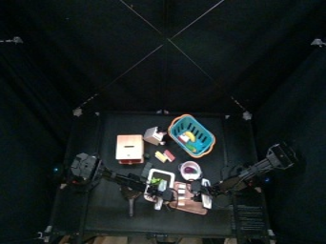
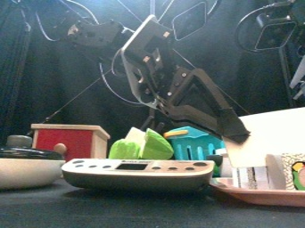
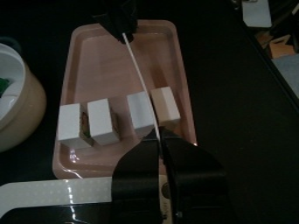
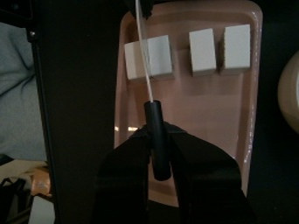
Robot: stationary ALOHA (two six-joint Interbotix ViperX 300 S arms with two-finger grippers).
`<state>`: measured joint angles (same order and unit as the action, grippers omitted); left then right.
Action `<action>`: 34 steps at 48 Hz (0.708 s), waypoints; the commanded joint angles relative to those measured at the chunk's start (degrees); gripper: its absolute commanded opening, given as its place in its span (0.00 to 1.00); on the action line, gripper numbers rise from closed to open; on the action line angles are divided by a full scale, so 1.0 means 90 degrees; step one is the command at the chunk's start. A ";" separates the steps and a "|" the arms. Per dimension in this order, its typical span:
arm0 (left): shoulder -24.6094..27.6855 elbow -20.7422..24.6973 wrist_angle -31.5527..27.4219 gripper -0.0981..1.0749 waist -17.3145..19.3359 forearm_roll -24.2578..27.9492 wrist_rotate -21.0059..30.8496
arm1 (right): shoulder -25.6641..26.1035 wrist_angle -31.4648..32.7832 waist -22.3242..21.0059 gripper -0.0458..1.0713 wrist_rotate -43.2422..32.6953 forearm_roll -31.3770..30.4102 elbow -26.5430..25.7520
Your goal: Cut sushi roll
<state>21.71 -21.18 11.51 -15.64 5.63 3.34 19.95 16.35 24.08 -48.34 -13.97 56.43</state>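
A pink tray holds a white sushi roll cut into several slices standing in a row. My right gripper is shut on the black handle of a knife. The thin blade lies across the row between two slices at one end. In the left wrist view the right gripper is at the tray's far end. My left gripper is shut over the tray's near end, where the blade tip meets its jaws. I cannot tell whether it pinches the tip.
A white bowl stands beside the tray. In the front view a grey scale, a red-sided wooden box, green pieces and a blue basket stand to the left of the tray.
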 commanded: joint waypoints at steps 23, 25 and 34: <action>0.0127 0.0264 0.0068 0.33 -0.0078 -0.0127 -0.0020 | -0.0527 -0.0244 -0.0098 0.41 -0.0049 0.0068 -0.0020; 0.0127 0.0264 0.0068 0.33 -0.0078 -0.0127 -0.0020 | -0.0547 -0.0254 -0.0098 0.41 -0.0049 0.0078 -0.0010; 0.0137 0.0283 0.0068 0.33 -0.0068 -0.0127 -0.0020 | -0.0605 -0.0273 -0.0098 0.41 -0.0039 0.0098 -0.0010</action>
<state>23.91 -20.48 11.51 -15.64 4.31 3.34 13.89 14.06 24.08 -48.43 -13.18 56.78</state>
